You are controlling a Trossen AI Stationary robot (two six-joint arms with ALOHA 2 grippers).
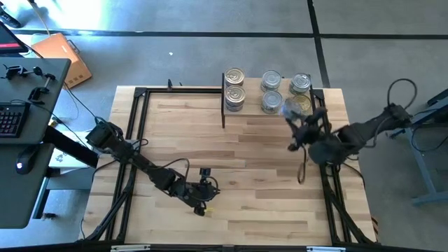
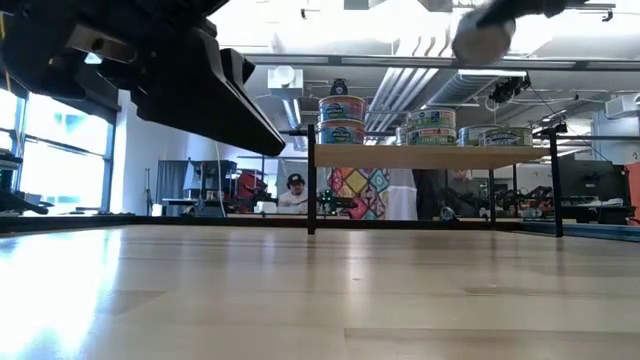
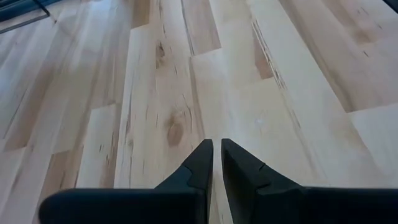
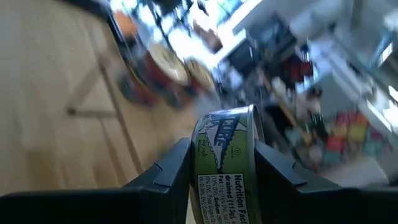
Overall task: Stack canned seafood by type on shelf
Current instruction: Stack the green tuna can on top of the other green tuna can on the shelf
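One short round metal tin with a silver rim and a green-and-yellow printed label, the held tin (image 4: 227, 162), pinched between the two dark fingers (image 4: 168, 177) of the right gripper (image 1: 302, 124). Held on edge: flat ends apparently against the pads, so that the short axis runs from finger to finger and the curved label wall faces the wrist camera. Carried in the air over the right end of the shelf (image 1: 252, 91), a small raised platform of light wood on thin black legs at the far side of the tabletop (image 1: 245, 161).

Seen from table height as a pale blurred disc (image 2: 483, 40) above the shelf board (image 2: 430, 156), apart from it; exact clearance hard to judge through the blur.

Shelved tins (image 1: 271, 80) below and just beyond the fingers: similar short cans with shiny lids and green or blue labels, set in three groups along the board, the leftmost group (image 2: 342, 120) looking two high from the low camera.

Governing relation for the coming move, as a judgement: target spot under the gripper at the right-hand group, with neighbouring tins close by; tin probably to be turned lid-up before release, and lowered straight so as not to knock the cans beside it.

Right arm by far the nearer to the shelf. Left gripper (image 1: 204, 189) low over bare wood near the front of the tabletop, well apart from the shelf, fingers (image 3: 199, 168) pressed together on nothing.
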